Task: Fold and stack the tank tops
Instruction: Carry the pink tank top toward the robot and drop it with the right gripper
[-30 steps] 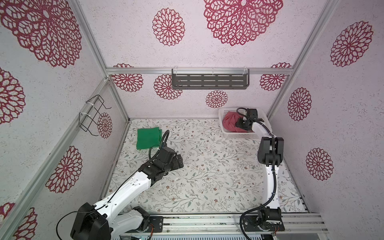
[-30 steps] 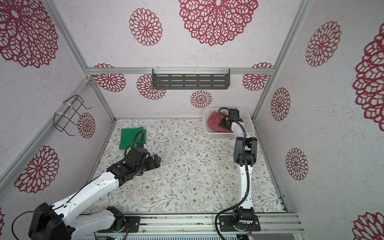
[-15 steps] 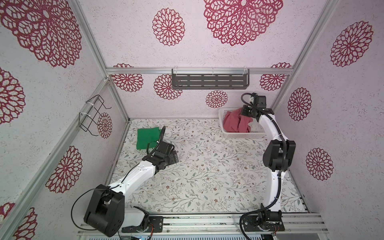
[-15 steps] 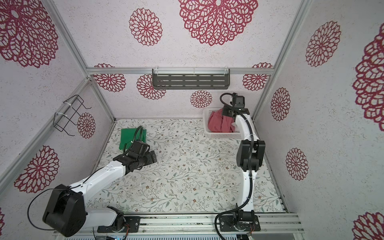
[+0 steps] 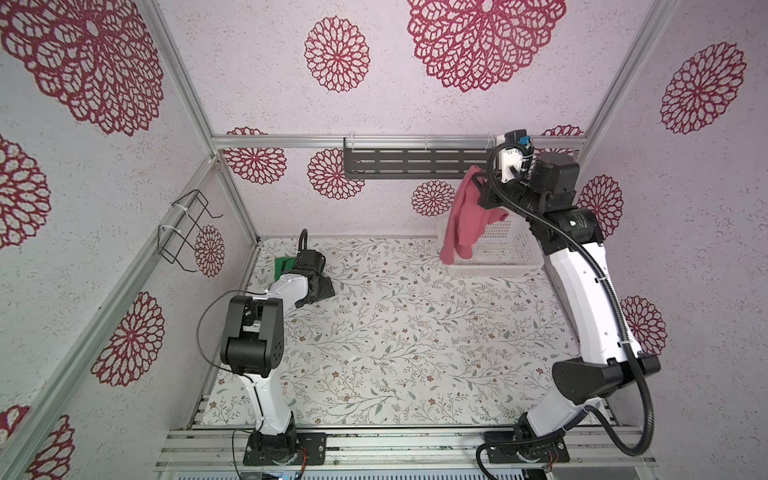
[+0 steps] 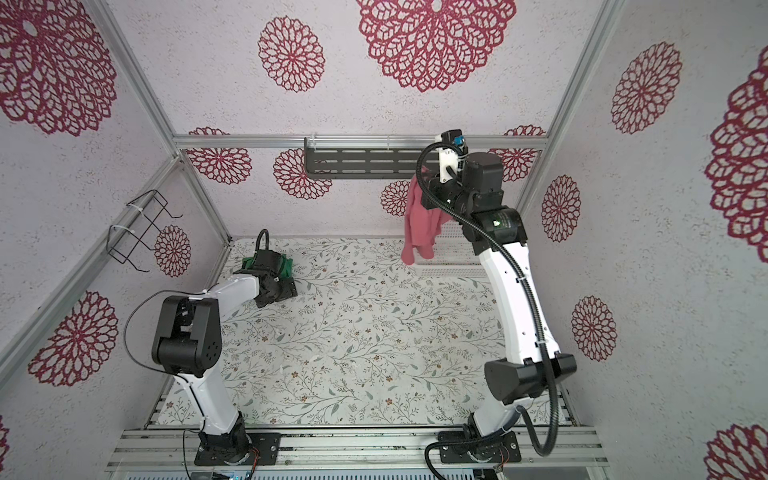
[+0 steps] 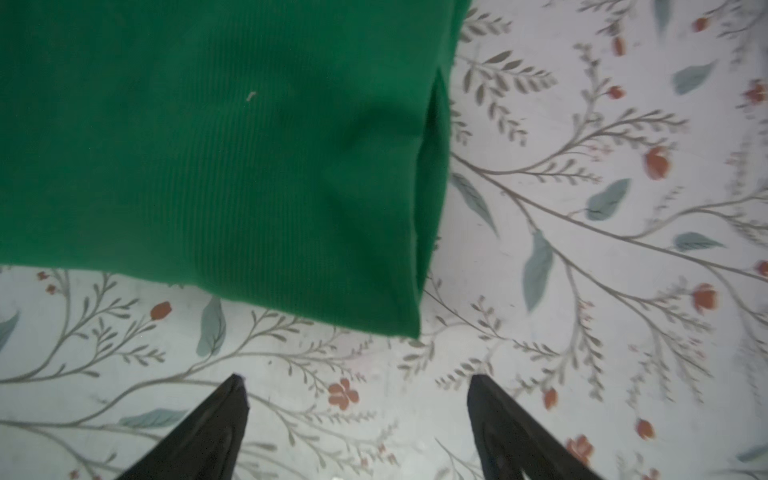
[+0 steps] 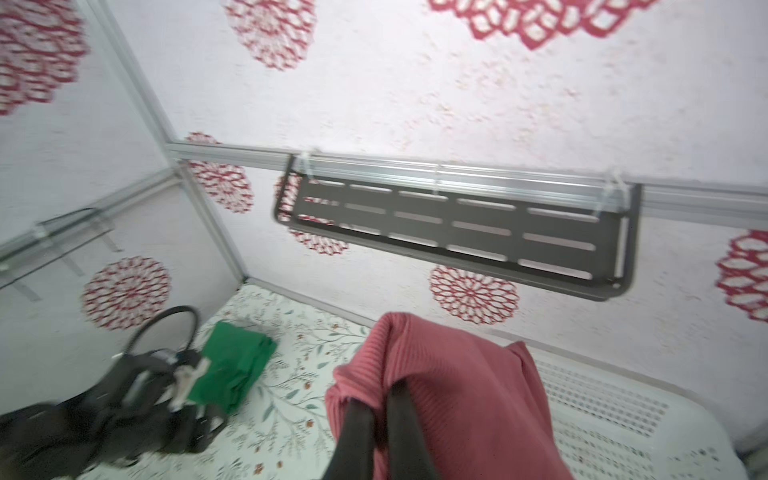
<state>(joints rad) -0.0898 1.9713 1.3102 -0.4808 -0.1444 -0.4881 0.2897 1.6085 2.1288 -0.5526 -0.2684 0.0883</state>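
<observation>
Your left gripper [image 7: 357, 380] gapes, edge of the folded green tank top [image 7: 216, 145] just past its fingertips (open table [image 7: 582, 291] alongside); your right gripper [image 8: 380, 399] clamps the hanging pinkish-red tank top [image 8: 457, 395], white basket [image 8: 623, 415] beside.

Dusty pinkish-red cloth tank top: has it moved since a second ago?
Yes. The pinkish-red cloth tank top has risen from the white perforated plastic basket towards the grey slotted wall shelf, hanging from the shut right gripper.

White arm shells [image 5: 582, 291], black joint housings [image 5: 253, 332], corrugated black cable [image 5: 649, 415], dark tool fingers [image 7: 208, 432]
</observation>
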